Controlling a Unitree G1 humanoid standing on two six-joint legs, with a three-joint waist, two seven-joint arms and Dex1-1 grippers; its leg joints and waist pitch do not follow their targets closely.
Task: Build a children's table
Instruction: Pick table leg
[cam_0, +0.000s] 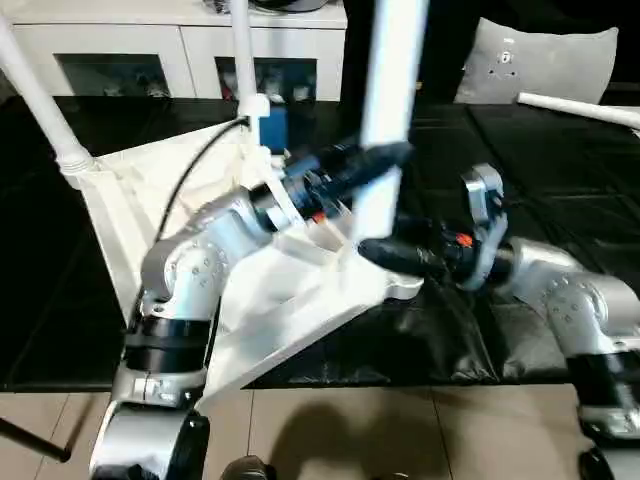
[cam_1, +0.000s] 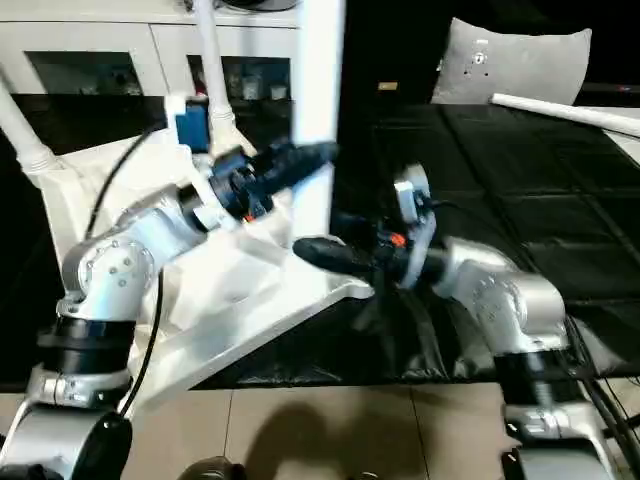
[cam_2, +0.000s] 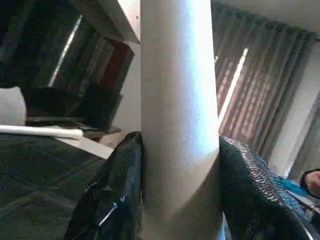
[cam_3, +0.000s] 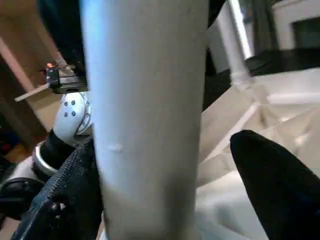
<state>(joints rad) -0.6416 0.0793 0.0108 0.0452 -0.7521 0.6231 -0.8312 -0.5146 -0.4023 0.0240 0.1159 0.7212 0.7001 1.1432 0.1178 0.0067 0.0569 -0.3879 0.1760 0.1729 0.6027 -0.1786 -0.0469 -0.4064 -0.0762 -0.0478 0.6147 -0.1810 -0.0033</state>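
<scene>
tabletops: one white tabletop (cam_0: 300, 290), lying ribbed side up on the black work surface (cam_0: 560, 160);
legs: four white legs total; two standing in the far corner sockets (cam_0: 40, 100) (cam_0: 243, 50), one upright at the near corner (cam_0: 390, 90), one lying loose (cam_0: 580, 108);
grippers: two, left gripper (cam_0: 385, 155), right gripper (cam_0: 385, 255);
pillows: one grey pillow (cam_0: 545, 60)

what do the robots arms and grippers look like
Both arms are silver metal with rounded, screw-dotted joint housings and black bands lower down. A thin black cable loops over the left arm. Each gripper, left and right, has two black textured fingers, with small orange-red marks at the wrists.
</scene>
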